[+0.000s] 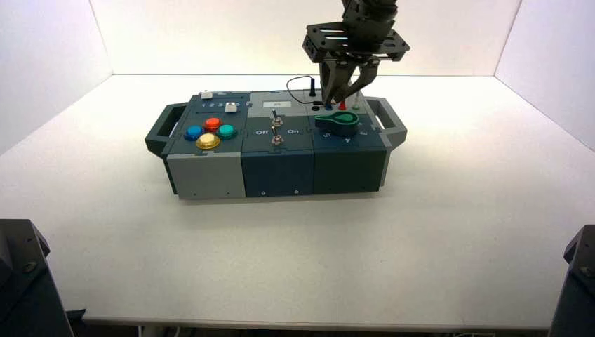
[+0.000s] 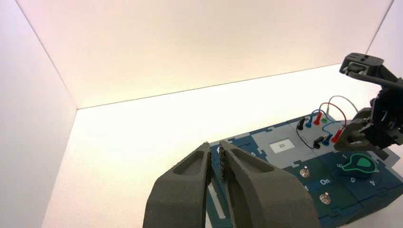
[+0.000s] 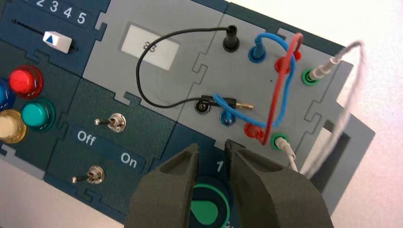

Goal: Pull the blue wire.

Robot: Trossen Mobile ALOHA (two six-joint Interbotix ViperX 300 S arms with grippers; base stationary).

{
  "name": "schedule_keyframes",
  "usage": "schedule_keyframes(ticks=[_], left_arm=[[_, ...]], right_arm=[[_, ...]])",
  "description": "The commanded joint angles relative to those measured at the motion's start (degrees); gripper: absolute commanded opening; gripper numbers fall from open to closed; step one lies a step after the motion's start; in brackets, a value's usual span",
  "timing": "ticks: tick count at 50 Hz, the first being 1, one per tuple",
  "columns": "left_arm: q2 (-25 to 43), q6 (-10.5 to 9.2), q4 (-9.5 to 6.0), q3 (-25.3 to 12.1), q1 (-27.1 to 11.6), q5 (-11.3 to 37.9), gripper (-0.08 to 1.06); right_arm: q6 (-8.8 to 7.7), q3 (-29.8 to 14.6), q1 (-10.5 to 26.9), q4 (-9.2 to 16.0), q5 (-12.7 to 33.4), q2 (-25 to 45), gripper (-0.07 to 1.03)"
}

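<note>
The blue wire (image 3: 284, 97) loops over the grey socket panel at the box's back right. Both blue plugs stand in their sockets. A black plug (image 3: 228, 101) lies flat on the panel with its gold pin bare, beside an open black socket (image 3: 227, 119). My right gripper (image 3: 211, 151) hovers open just in front of that panel, over the green knob (image 3: 204, 209), with nothing between its fingers. From above, the right gripper (image 1: 344, 90) hangs over the sockets. My left gripper (image 2: 216, 154) stays back and off to the left of the box, shut and empty.
A black wire (image 3: 142, 90), a red wire (image 3: 273, 102) and a white wire (image 3: 354, 80) also loop over the panel. Two toggle switches (image 3: 114, 122) marked Off and On stand in the middle. Coloured buttons (image 1: 209, 132) and a white slider (image 3: 57, 40) sit on the left part.
</note>
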Motion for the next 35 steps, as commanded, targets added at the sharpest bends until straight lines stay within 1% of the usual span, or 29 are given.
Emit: schedule_keyframes(ticks=[1,18,29,35], left_arm=[[0.4,-0.18,0.00,-1.0,-0.3,-0.5,0.11],[0.4,-0.18,0.00,-1.1,-0.3,-0.5,0.11],[0.0,-0.18,-0.09,-1.1,-0.3,-0.5,0.11],[-0.3,-0.18,-0.09,-1.1,-0.3,-0.5,0.11]], right_arm=[[0.00,-2.3,0.1,-0.1,-0.4,-0.4,0.32],[0.00,-3.8,-0.5,-0.2,-0.4,0.9,0.32],[0.00,-4.0,-2.4,-0.7,-0.4,1.4,0.32],[0.00,-4.0,-2.6,-0.9,-0.3,1.4,0.32]])
